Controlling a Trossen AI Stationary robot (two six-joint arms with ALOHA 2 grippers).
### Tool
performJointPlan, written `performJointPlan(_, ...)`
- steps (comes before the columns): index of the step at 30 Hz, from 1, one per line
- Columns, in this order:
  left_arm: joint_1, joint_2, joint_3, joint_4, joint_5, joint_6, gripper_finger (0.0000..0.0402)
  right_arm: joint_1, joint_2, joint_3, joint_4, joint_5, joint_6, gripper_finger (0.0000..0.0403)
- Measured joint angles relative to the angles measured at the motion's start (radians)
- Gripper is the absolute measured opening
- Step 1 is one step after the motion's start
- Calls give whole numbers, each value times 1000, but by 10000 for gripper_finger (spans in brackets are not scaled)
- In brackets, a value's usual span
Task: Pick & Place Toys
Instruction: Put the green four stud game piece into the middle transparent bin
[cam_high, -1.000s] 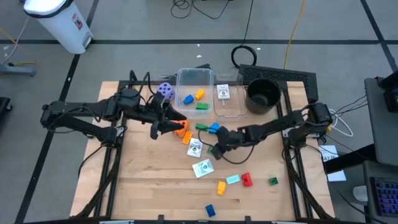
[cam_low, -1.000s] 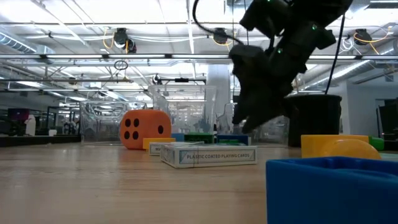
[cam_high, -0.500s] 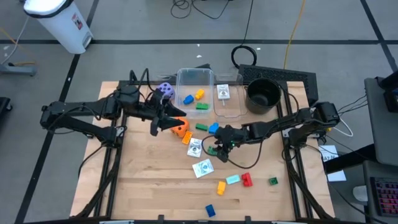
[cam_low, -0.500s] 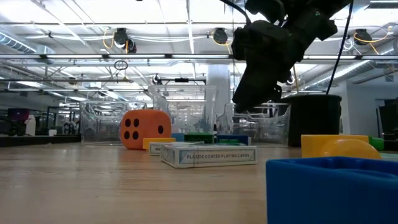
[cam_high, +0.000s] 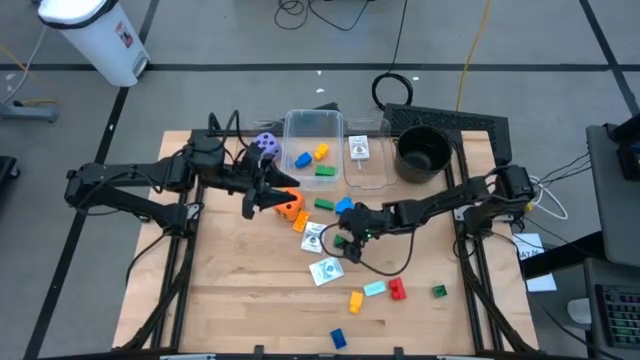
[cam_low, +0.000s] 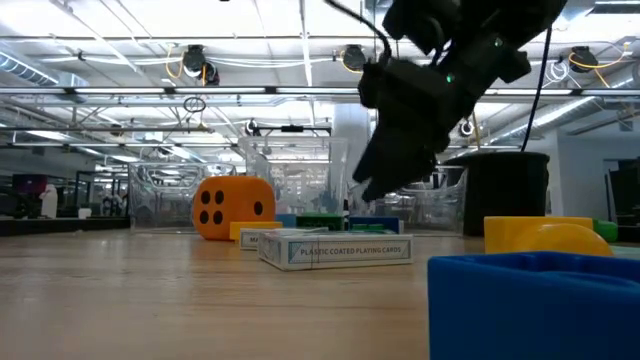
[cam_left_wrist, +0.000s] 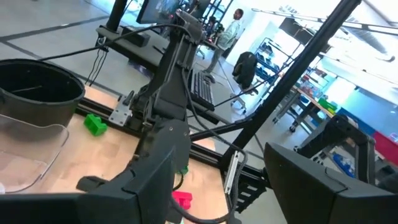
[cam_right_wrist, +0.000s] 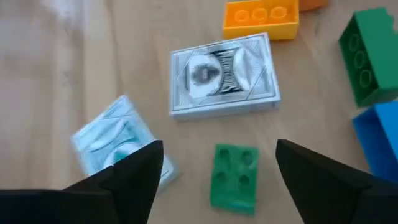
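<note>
step: pick | right gripper (cam_right_wrist: 214, 163) over small green block (cam_right_wrist: 233, 175), fingers apart | left gripper (cam_high: 252, 203) waits at 10 o'clock, fingers apart, empty | next: descend, straddle block, close

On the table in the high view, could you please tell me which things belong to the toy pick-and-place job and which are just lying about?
Belong to the job:
- orange dotted die
- purple dotted die
- small green plastic block between the open right gripper's fingers
- white printed card boxes
- red plastic block
- clear plastic tub

Lying about:
- black round pot
- white bin on the floor
</note>
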Motion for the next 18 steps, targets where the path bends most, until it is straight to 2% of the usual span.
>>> performJointPlan(11,0,0,0,-12,-1,1,251,26,52,-1,-1,86,-58,309)
performJointPlan(18,0,0,0,-43,-1,2,251,49,102,-1,-3,90,-65,309)
